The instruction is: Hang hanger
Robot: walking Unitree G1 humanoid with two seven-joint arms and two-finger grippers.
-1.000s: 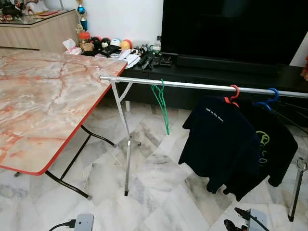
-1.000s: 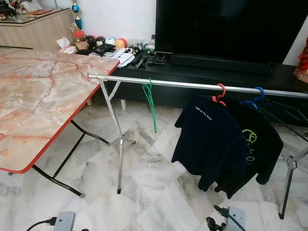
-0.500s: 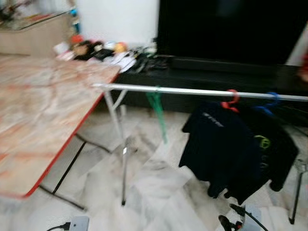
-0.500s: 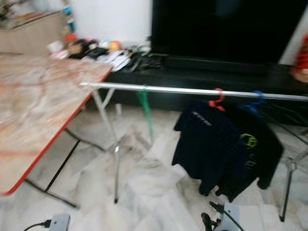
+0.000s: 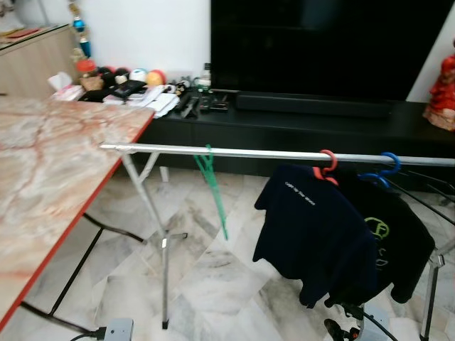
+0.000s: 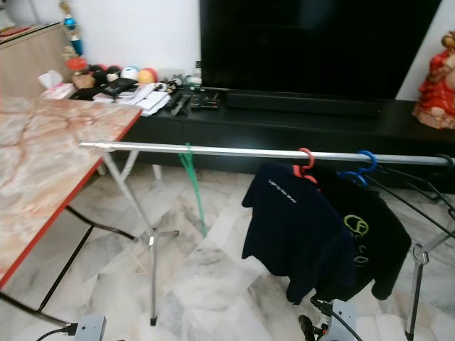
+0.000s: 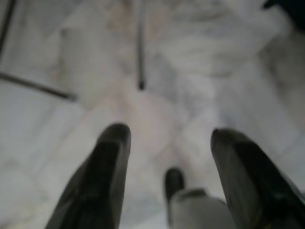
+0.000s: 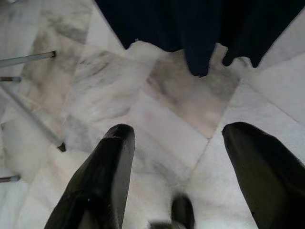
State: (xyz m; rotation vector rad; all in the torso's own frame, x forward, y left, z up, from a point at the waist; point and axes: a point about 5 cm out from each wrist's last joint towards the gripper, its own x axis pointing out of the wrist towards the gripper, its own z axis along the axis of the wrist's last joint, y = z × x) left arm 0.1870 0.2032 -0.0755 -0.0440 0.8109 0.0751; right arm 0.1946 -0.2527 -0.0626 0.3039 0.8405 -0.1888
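Marble floor tiles (image 5: 227,273) everywhere, white with grey veining, and we're standing in front of a silver clothes rail (image 5: 270,153) that runs across the room in front of a low black TV cabinet (image 5: 320,124) with a big dark TV (image 5: 320,46) on it. On our left is a folding table (image 5: 50,163) with a pinkish marble-look top and a red edge.

So the green hanger (image 5: 212,186) is on the rail already, hooked near its left end, empty and hanging down at a bit of a slant. Well to its right there's a red hanger (image 5: 325,165) carrying a dark T-shirt (image 5: 313,227) with small white text, and just beside that a blue hanger (image 5: 382,169) with another dark shirt (image 5: 391,241) with a green logo.

Both our arms are down low. The left gripper (image 7: 164,143) has its fingers spread wide with nothing between them, just floor below. Same deal with the right gripper (image 8: 183,143): wide apart, empty, pointing at the tiles under the hems of the dark shirts.
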